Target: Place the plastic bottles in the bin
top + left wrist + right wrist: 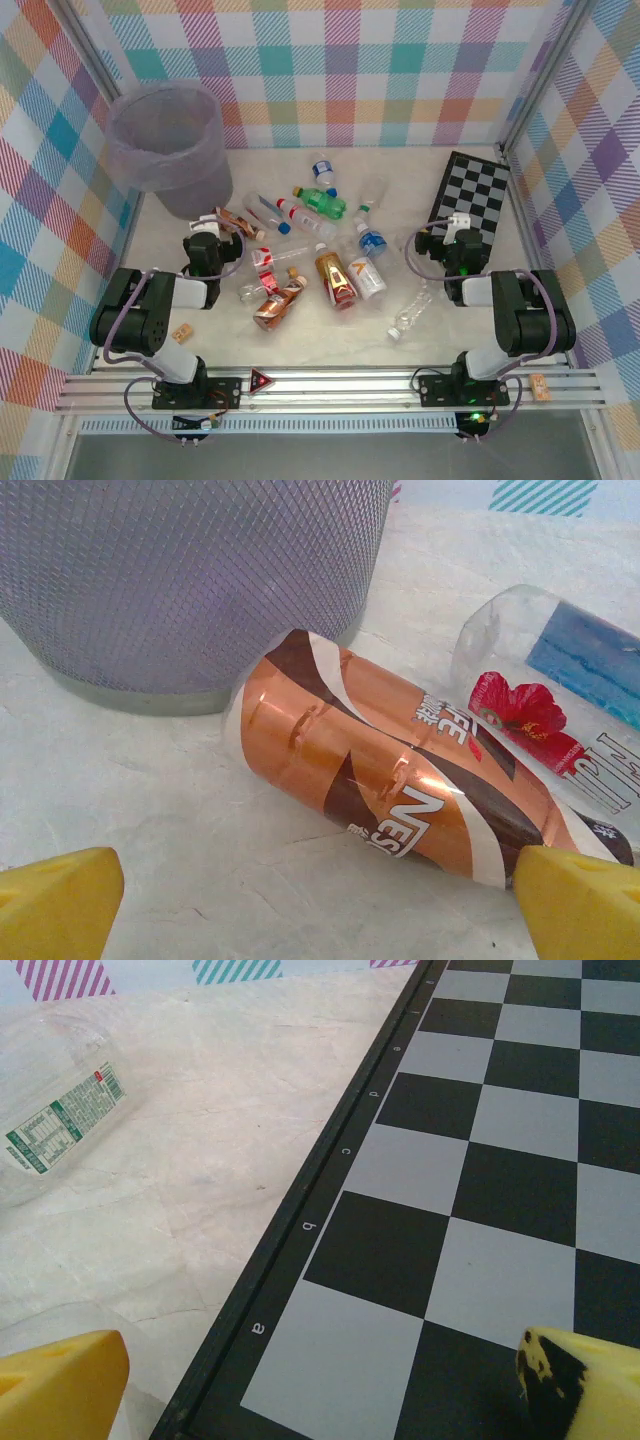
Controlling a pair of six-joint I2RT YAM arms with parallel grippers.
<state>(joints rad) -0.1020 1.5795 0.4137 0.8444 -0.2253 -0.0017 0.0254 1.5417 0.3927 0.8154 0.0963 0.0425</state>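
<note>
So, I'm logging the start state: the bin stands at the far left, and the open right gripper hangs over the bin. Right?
Not quite. The bin does stand at the far left, but the open right gripper hangs over the edge of the checkerboard, at the right, not over the bin; the right wrist view shows it.

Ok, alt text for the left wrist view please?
A copper-brown labelled bottle lies on its side on the table, close by the grey mesh-patterned bin, with a clear bottle bearing a red flower label behind it. The open left gripper shows yellow fingertips at both bottom corners.
</note>
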